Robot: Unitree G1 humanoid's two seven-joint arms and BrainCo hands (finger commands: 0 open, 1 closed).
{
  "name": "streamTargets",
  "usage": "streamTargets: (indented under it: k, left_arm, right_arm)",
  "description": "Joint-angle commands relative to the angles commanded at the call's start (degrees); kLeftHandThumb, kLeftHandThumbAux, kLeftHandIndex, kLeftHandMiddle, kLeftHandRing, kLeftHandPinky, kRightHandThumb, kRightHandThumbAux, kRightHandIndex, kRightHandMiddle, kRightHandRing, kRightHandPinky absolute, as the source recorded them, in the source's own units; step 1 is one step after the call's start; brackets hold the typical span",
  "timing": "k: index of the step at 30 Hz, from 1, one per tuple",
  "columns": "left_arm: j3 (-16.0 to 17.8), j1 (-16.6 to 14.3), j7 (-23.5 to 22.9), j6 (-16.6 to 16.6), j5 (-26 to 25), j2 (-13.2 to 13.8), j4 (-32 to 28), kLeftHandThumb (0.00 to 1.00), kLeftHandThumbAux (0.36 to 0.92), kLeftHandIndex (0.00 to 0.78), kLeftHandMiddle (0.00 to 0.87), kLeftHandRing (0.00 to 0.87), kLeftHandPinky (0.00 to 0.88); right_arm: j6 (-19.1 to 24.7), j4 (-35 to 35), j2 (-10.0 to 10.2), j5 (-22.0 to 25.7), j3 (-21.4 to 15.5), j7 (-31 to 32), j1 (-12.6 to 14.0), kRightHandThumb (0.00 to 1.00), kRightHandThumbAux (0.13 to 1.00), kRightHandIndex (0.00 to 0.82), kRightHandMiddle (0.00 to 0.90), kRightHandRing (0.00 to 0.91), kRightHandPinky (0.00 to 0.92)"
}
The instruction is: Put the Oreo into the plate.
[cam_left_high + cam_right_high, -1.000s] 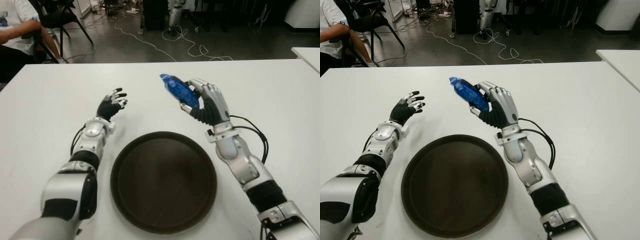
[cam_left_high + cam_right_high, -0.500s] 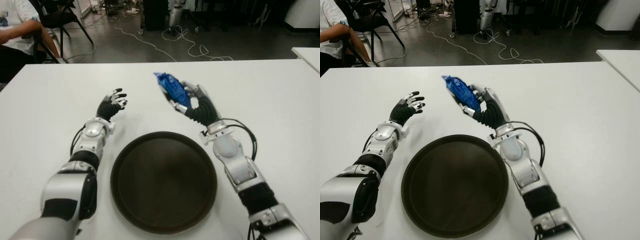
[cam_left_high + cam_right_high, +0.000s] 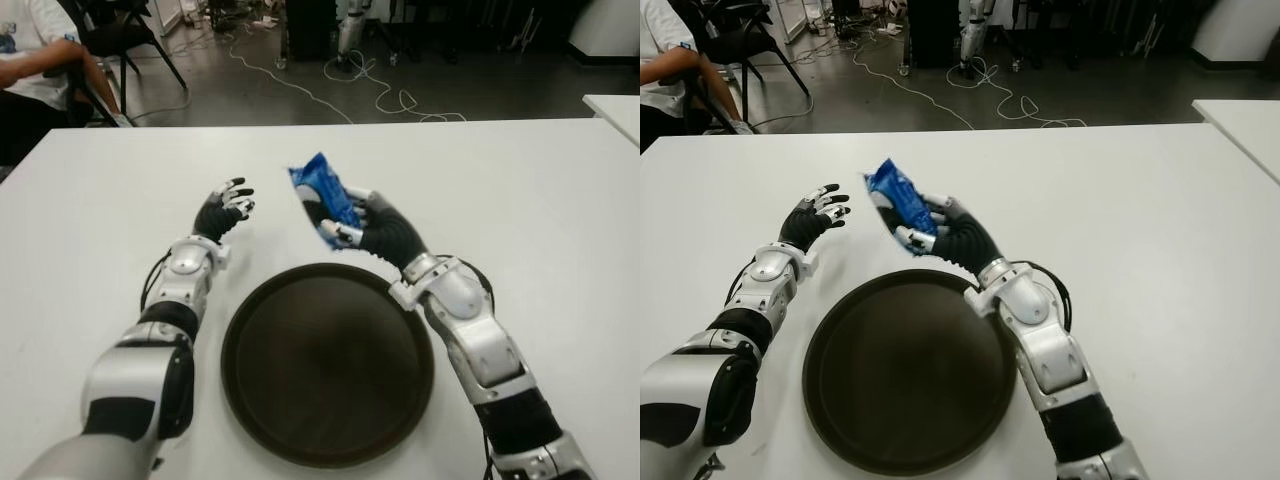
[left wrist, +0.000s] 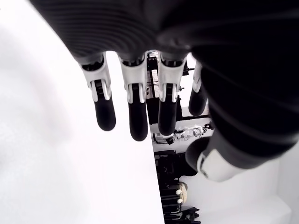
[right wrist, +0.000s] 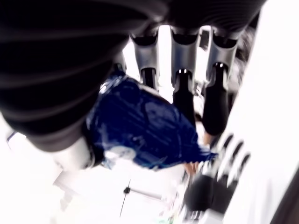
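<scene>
My right hand (image 3: 352,222) is shut on a blue Oreo packet (image 3: 322,192), held in the air just beyond the far rim of the dark round plate (image 3: 327,362). The right wrist view shows the blue Oreo packet (image 5: 140,128) pressed between the thumb and the fingers (image 5: 184,93). Nothing lies in the plate. My left hand (image 3: 225,208) shows to the left of the plate's far edge, over the white table (image 3: 530,190), its fingers (image 4: 135,109) spread and holding nothing.
A second white table's corner (image 3: 615,105) shows at the far right. A seated person (image 3: 30,60) and a chair are beyond the table's far left corner. Cables lie on the floor behind.
My right hand has carried the Oreo packet leftward and nearer, toward the plate's far rim, with the wrist turning. The left hand has stayed still.
</scene>
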Motion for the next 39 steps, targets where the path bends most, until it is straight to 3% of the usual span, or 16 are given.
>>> streamTargets:
  k: [15,25,30,33,39]
  left_arm:
    - [-0.3,-0.1,-0.1,-0.1,0.3,0.0,0.1,0.096,0.688,0.136,0.208,0.213,0.215]
    - [-0.1,-0.1,0.0,-0.2,0.1,0.0,0.1,0.096,0.693,0.135,0.204,0.210,0.213]
    - [0.2,-0.1,-0.4,-0.1,-0.2,-0.1,0.1,0.094,0.690,0.134,0.205,0.210,0.211]
    - [0.2,-0.2,-0.4,0.0,-0.2,-0.1,0.1,0.096,0.689,0.138,0.209,0.213,0.218]
    - [0.1,-0.2,-0.1,0.0,-0.1,-0.1,0.1,0.103,0.709,0.140,0.214,0.211,0.205]
  right_arm:
    - [4.3,-0.3,-1.9,0.0,0.3,4.7,-0.9,0.684,0.732,0.430,0.739,0.755,0.769]
    - [-0.6,0.6,-5.9,-2.8,2.1,9.7,-2.4,0.684,0.733,0.430,0.730,0.751,0.766]
    - [-5.1,1.8,-9.6,-7.9,4.7,12.0,-4.0,0.684,0.733,0.431,0.744,0.760,0.772]
    - [-5.9,1.7,-10.8,-9.7,5.4,12.4,-4.4,0.685,0.732,0.431,0.749,0.763,0.775]
    - [-9.9,1.4,-15.6,-19.8,9.4,12.1,-6.0,0.690,0.729,0.432,0.719,0.742,0.752]
